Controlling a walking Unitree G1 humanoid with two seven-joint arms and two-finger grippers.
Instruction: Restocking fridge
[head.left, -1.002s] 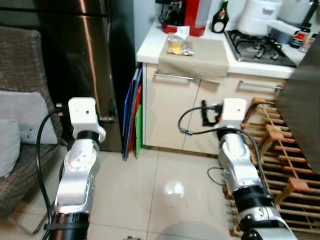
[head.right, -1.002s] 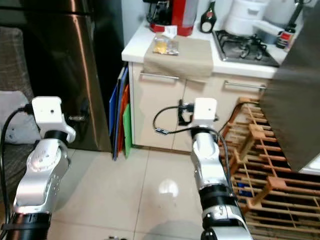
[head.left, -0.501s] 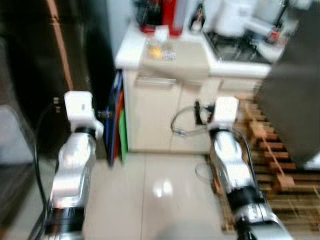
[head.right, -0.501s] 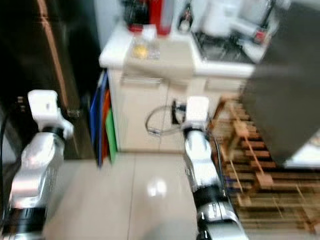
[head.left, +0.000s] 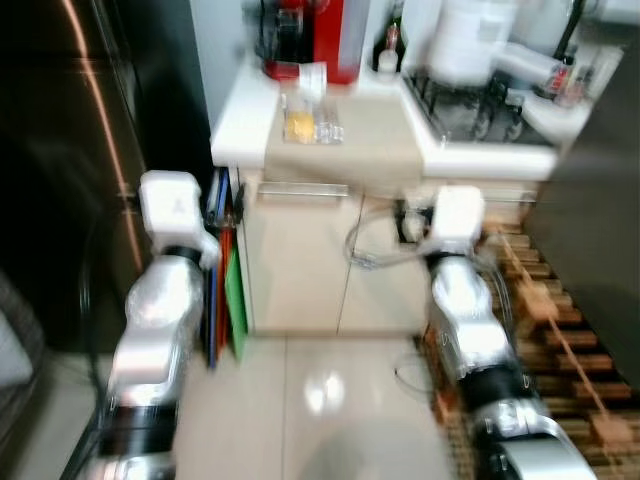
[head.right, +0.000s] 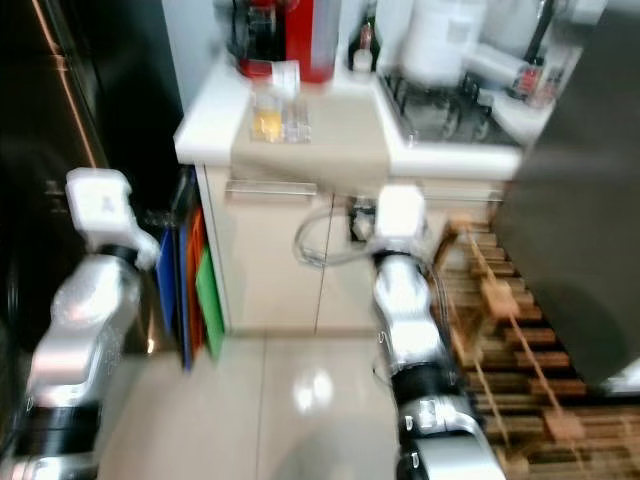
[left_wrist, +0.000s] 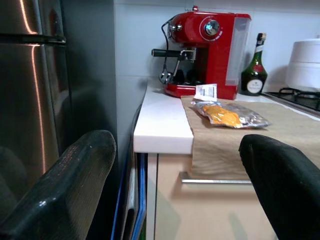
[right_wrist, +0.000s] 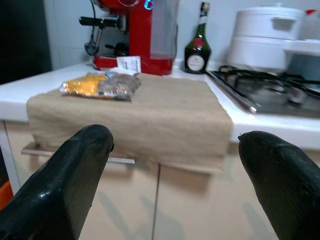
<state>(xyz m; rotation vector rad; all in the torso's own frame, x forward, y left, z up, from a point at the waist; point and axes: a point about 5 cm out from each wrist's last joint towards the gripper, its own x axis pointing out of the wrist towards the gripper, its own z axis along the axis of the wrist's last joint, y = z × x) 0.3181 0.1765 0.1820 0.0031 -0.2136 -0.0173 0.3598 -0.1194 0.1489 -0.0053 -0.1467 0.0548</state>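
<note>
The dark steel fridge (head.left: 60, 150) stands to the left of the white counter (head.left: 240, 120); its door is closed (left_wrist: 30, 100). A clear snack packet with yellow contents (head.left: 305, 122) lies on a beige cloth (right_wrist: 150, 110) on the counter. Both arms are raised in front of me at cabinet height, the left arm (head.left: 170, 205) by the fridge's edge and the right arm (head.left: 458, 215) before the cabinet doors. My left gripper (left_wrist: 177, 142) is open and holds nothing. My right gripper (right_wrist: 175, 137) is open too, facing the packet (right_wrist: 100, 84) from well short of it.
A red coffee machine (left_wrist: 207, 55), a green bottle (left_wrist: 251, 65), a white cooker pot (right_wrist: 267, 35) and a gas hob (right_wrist: 270, 92) sit on the counter. Coloured boards (head.left: 225, 290) lean between fridge and cabinet. A wooden rack (head.left: 560, 340) and a dark panel (head.left: 600, 230) are at the right.
The whole view has shifted as I moved closer to the counter, and the fridge has slid toward the left edge. Both arms keep the same raised pose.
</note>
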